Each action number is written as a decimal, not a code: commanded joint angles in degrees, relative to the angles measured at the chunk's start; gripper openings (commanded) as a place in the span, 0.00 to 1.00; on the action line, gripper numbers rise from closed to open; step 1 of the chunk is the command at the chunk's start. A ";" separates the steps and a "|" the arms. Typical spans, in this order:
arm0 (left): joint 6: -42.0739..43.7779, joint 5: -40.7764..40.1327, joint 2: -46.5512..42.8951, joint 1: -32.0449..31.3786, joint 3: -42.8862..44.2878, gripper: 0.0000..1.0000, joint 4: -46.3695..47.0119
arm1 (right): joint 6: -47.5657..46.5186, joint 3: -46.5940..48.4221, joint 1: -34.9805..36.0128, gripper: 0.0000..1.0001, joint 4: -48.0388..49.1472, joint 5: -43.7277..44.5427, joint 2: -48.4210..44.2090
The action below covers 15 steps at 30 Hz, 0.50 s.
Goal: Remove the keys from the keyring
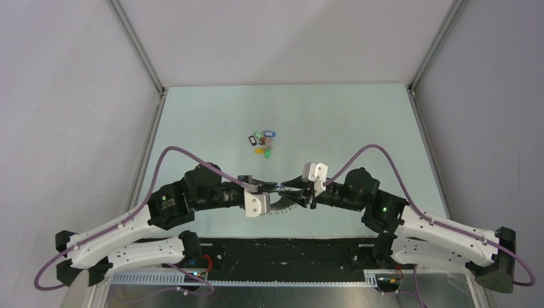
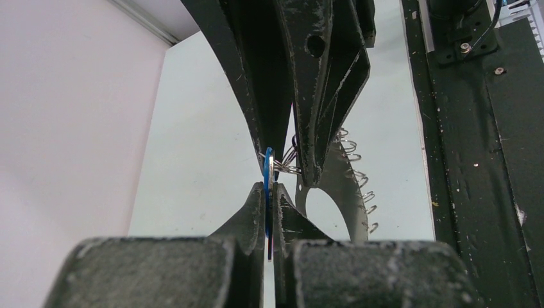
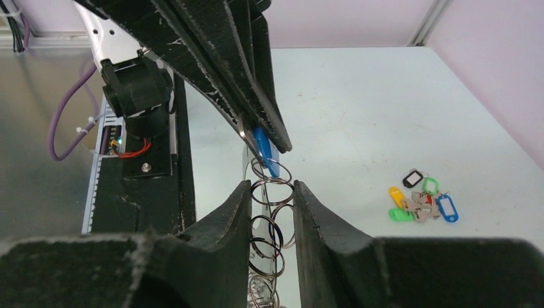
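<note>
My left gripper [image 1: 272, 188] is shut on a blue key [image 2: 269, 170], gripped edge-on between its fingers in the left wrist view [image 2: 269, 187]. The blue key [image 3: 262, 144] hangs from a small ring of the keyring [image 1: 282, 206], a pale oval loop fringed with silvery rings [image 2: 346, 192]. My right gripper [image 1: 293, 188] faces the left one and is shut on the keyring's rings [image 3: 264, 208], which stand stacked between its fingers [image 3: 269, 187]. Both grippers hold the keyring well above the table.
A loose cluster of key tags [image 1: 263, 142], black, green, blue, orange and yellow, lies on the pale green table [image 1: 353, 128] beyond the grippers; it also shows in the right wrist view [image 3: 423, 199]. Metal frame posts and walls bound the table's sides.
</note>
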 commanded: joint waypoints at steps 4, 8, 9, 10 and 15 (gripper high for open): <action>-0.70 0.34 -1.13 0.30 1.46 0.00 3.15 | 13.27 1.57 0.19 0.20 4.44 4.35 -0.93; -0.63 0.45 -1.05 0.31 1.40 0.00 3.15 | 29.59 1.70 0.06 0.20 4.66 8.50 -0.38; -0.64 0.46 -1.05 0.31 1.36 0.00 3.13 | 32.16 1.72 0.00 0.17 4.10 8.96 -0.11; -0.56 0.57 -1.00 0.31 1.33 0.00 3.18 | 37.45 1.72 0.02 0.15 3.68 10.40 -0.02; -0.60 1.33 -0.51 0.31 1.41 0.00 3.13 | 57.06 0.88 -0.24 0.13 -0.27 17.83 1.10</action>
